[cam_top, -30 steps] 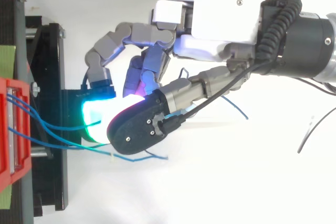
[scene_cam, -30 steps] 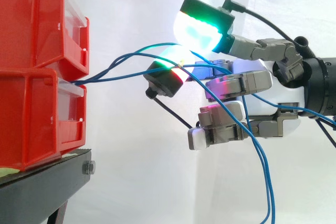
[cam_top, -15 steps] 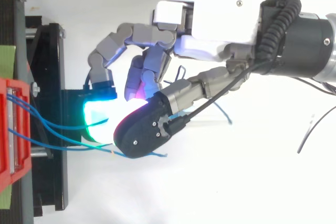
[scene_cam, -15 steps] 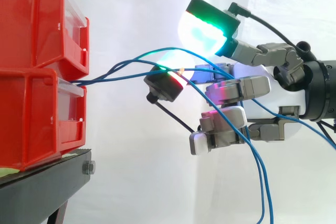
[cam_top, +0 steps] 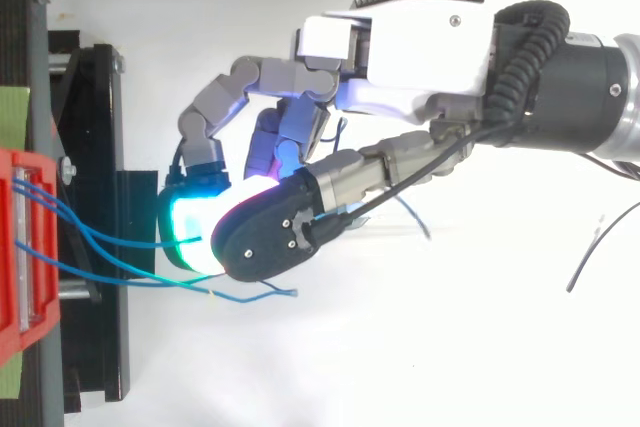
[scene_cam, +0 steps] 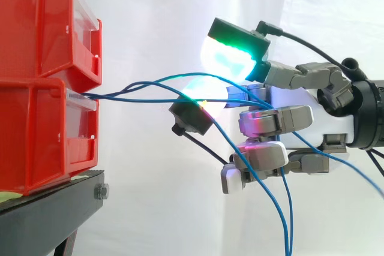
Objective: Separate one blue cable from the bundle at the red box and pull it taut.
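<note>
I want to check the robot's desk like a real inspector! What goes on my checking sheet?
Surface: black stand, carrying the bins.
Job's things: two red bins stacked; blue cables come out between them.
Clutter: nothing seen.
Hand: hand is curled, its thumb and a glowing fingertip pad pinching at least one of the blue cables.
Cables: they curve loosely from the bins to the hand, not taut; loose ends hang down below it.
Surroundings: white curtain behind.

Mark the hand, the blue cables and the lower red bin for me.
hand (scene_cam: pixel 321 127): side view, on the white palm housing.
blue cables (scene_cam: pixel 99 95): side view, on the bunched part nearest the lower red bin.
lower red bin (scene_cam: pixel 36 136): side view, on its side wall.
</note>
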